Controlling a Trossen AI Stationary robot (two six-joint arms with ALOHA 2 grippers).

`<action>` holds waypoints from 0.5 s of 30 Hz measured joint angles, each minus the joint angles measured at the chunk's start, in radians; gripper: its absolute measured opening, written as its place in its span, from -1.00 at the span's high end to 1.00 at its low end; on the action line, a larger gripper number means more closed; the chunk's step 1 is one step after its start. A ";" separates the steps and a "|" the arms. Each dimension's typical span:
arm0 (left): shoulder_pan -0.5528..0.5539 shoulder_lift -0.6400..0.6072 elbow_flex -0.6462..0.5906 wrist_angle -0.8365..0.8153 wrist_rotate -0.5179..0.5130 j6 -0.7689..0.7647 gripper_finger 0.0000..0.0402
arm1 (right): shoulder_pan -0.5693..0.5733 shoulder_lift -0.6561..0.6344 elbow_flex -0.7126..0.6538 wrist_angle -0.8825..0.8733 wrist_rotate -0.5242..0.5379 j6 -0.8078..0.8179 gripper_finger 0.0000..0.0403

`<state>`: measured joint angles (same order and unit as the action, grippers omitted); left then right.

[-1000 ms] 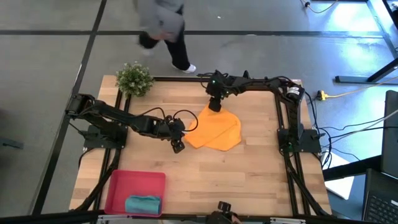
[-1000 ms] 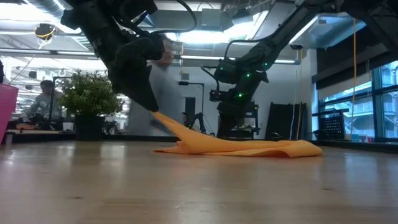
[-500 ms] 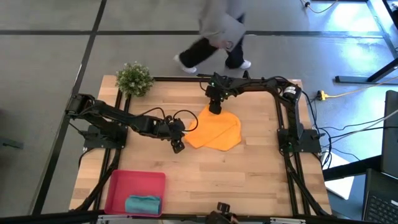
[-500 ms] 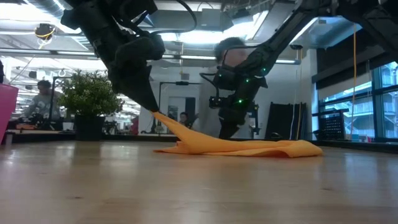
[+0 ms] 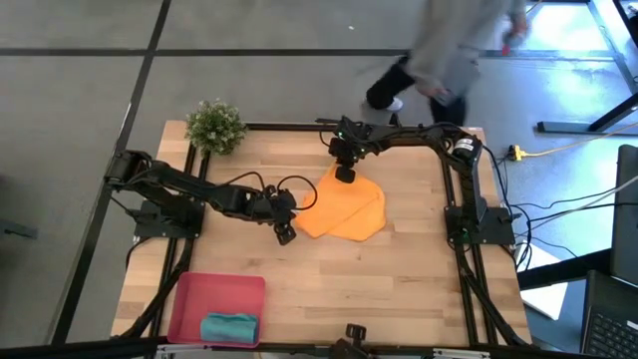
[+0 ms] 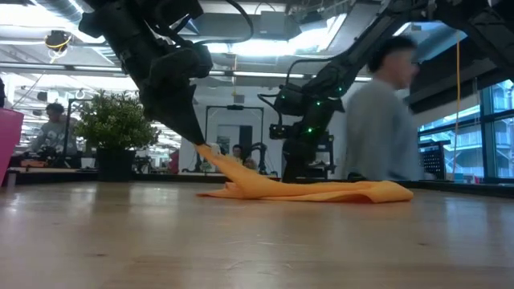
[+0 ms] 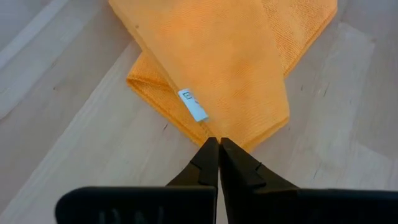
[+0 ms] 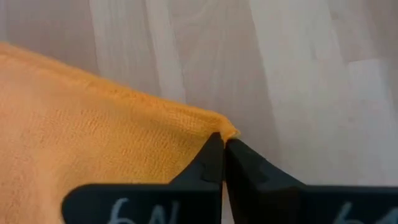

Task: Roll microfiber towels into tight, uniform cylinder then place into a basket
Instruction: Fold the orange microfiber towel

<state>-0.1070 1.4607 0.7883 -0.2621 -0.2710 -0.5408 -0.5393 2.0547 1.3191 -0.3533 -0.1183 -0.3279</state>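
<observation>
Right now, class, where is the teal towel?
In the high view, the teal towel lies rolled inside the red-pink basket at the table's near-left corner, away from both arms.

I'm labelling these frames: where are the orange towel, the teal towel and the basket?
orange towel [image 5: 347, 209]: high view, middle of the folded cloth.
teal towel [image 5: 229, 326]: high view, middle of the roll.
basket [image 5: 214, 286]: high view, bare red floor.

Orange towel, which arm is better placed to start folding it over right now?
Probably the left. The left gripper is shut on the orange towel and lifts that corner; the right gripper pins the far corner low.
</observation>
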 joint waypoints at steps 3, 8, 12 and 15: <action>0.000 -0.011 0.000 -0.005 -0.008 -0.005 1.00 | 0.007 -0.041 0.006 -0.004 0.038 -0.008 0.97; 0.000 -0.051 0.018 -0.081 -0.063 -0.011 1.00 | 0.023 -0.137 0.009 -0.039 0.107 -0.019 0.98; 0.000 -0.088 0.076 -0.181 -0.138 -0.026 1.00 | 0.041 -0.230 0.010 -0.071 0.114 -0.021 0.98; 0.000 -0.100 0.134 -0.266 -0.186 -0.026 1.00 | 0.061 -0.298 0.009 -0.113 0.127 -0.022 0.98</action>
<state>-0.1070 1.3612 0.9221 -0.5282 -0.4575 -0.5667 -0.4780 1.7563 1.3285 -0.4658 0.0089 -0.3496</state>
